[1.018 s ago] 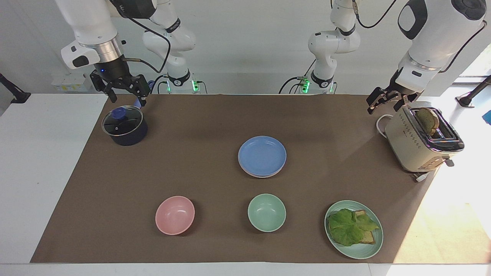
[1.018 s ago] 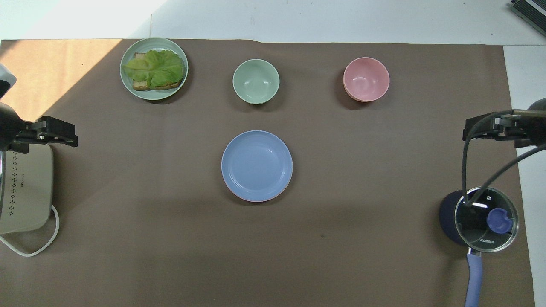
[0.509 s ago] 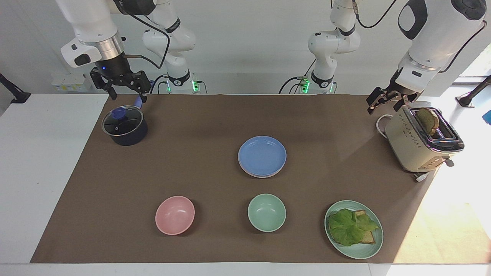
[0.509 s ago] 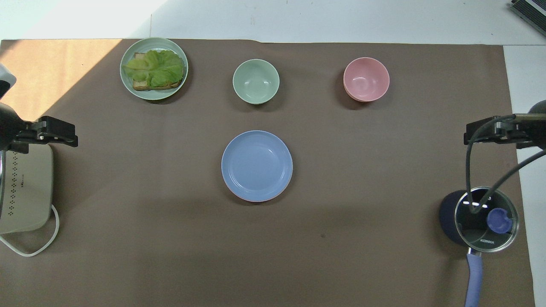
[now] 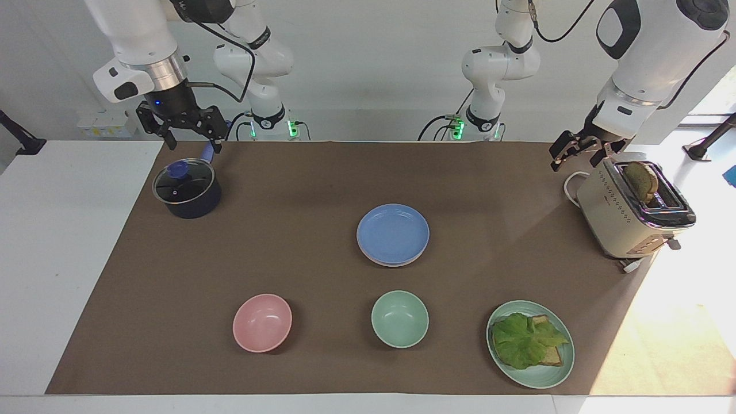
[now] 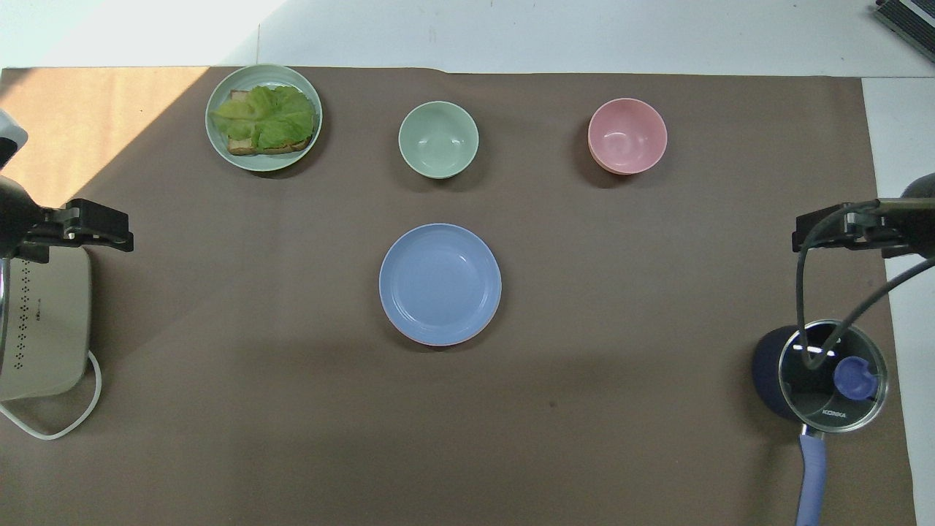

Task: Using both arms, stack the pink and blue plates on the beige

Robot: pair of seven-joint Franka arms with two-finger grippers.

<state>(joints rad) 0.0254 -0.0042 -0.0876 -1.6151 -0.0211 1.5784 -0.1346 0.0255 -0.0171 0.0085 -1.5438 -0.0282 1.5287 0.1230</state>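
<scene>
Stack looks done, round matte blue plate (image 5: 393,233) topmost: best left untouched, with right gripper (image 5: 185,133) and left gripper (image 5: 579,151) released, empty, raised at table ends.

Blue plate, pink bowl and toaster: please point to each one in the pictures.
blue plate (image 5: 393,233), facing view, centre of its top face
pink bowl (image 5: 262,322), facing view, inner bottom
toaster (image 5: 618,221), facing view, cream side wall

Blue plate (image 5: 393,233) covers stack; only pink rim sliver (image 6: 438,343) shows, beige plate hidden. Toaster (image 6: 40,321) cut off.
</scene>
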